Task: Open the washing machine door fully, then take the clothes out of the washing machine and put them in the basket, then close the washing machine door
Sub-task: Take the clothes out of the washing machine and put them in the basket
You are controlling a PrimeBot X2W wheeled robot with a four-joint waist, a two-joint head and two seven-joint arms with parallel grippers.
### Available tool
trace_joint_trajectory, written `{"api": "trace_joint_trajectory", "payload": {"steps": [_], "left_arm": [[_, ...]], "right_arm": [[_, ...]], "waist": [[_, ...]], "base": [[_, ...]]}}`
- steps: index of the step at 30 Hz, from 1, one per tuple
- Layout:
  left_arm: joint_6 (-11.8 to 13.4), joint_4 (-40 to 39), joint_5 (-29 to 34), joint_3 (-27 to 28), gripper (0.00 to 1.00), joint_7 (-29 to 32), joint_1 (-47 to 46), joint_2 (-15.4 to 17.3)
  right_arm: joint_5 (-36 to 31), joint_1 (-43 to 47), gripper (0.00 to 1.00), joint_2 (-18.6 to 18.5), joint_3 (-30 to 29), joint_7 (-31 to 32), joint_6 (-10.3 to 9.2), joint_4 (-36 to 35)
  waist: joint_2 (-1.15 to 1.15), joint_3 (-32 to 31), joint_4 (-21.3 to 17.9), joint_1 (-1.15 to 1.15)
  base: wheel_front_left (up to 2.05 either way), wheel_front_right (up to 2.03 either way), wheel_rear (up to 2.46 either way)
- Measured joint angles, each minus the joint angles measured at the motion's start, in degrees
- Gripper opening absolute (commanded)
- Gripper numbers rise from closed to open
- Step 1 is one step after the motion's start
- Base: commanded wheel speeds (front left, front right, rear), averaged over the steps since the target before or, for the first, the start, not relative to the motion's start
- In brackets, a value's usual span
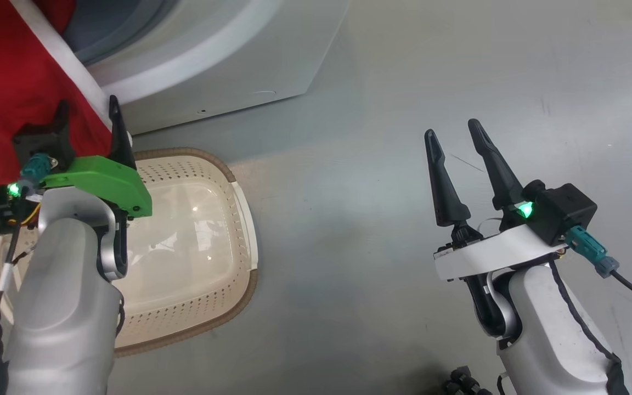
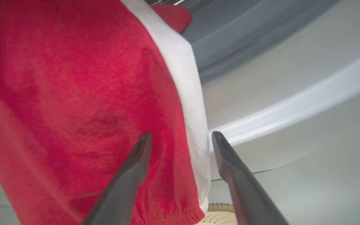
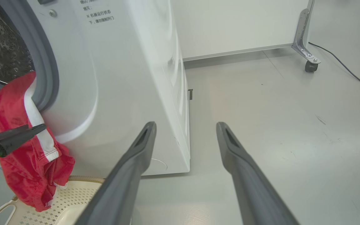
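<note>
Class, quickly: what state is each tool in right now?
Left tool: open, against the hanging clothes, not clamped on them.
Right tool: open, holding nothing.

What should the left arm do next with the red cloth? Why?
Probably shut the left gripper: its jaws stand open around the white edge of the red fabric garment, which hangs from the white washing machine over the cream perforated basket.

Grey floor (image 3: pixel 277 131) lying smooth and catching a pale glare, with dark scuff marks (image 3: pixel 320 118) showing to the right. White wall (image 3: pixel 230 25) running along the far side, a grey baseboard (image 3: pixel 230 53) edging it. Metal leg (image 3: pixel 303 37) standing at far right on a small black caster (image 3: pixel 311 66). Black cable (image 3: pixel 345 67) trailing across the floor just beside the caster.
</note>
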Motion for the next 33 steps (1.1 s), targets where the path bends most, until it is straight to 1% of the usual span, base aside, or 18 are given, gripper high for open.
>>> {"api": "trace_joint_trajectory", "payload": {"steps": [8,9,10,12,13,23,33], "left_arm": [[0.0,4.0,0.2,3.5,1.0,0.0,-2.5,-0.4],[0.0,4.3,0.5,3.7,0.83,-0.4,-2.8,-0.4],[0.0,4.7,0.7,3.9,0.4,-0.4,-3.0,-0.4],[0.0,5.6,1.0,4.0,0.09,-0.9,-3.4,-0.5],[0.0,5.8,1.0,4.1,0.0,-1.2,-3.4,-0.6],[0.0,8.7,1.1,2.4,0.0,-4.9,-3.4,-1.2],[0.0,8.0,0.1,-0.3,0.0,-8.0,-3.1,-1.5]], "right_arm": [[0.4,-0.1,1.0,0.0,-0.5,0.0,0.0,0.1],[0.4,-0.1,1.0,0.0,-0.5,0.0,0.0,0.1],[0.4,-0.1,1.0,0.0,-0.5,0.0,0.0,0.2],[0.4,-0.1,1.0,0.0,-0.5,0.0,0.0,0.2],[0.4,-0.1,1.0,0.0,-0.6,0.0,0.0,0.2],[-0.4,-0.2,1.0,0.0,-2.1,0.0,0.0,0.6],[-2.6,-0.2,1.0,0.0,-3.4,0.0,0.0,1.3]], "waist": [[0.0,0.7,-1.1,0.0],[0.0,0.7,-1.2,0.0],[0.0,0.7,-1.2,0.0],[0.0,0.6,-1.2,0.0],[0.0,0.6,-1.2,0.0],[0.0,0.0,0.3,0.0],[0.0,-1.4,3.4,0.0]], "base": [[0.0,0.0,0.0],[0.0,0.0,0.0],[0.0,0.0,0.0],[0.0,0.0,0.0],[0.0,0.0,0.0],[0.0,0.0,0.0],[0.0,0.0,0.0]]}}
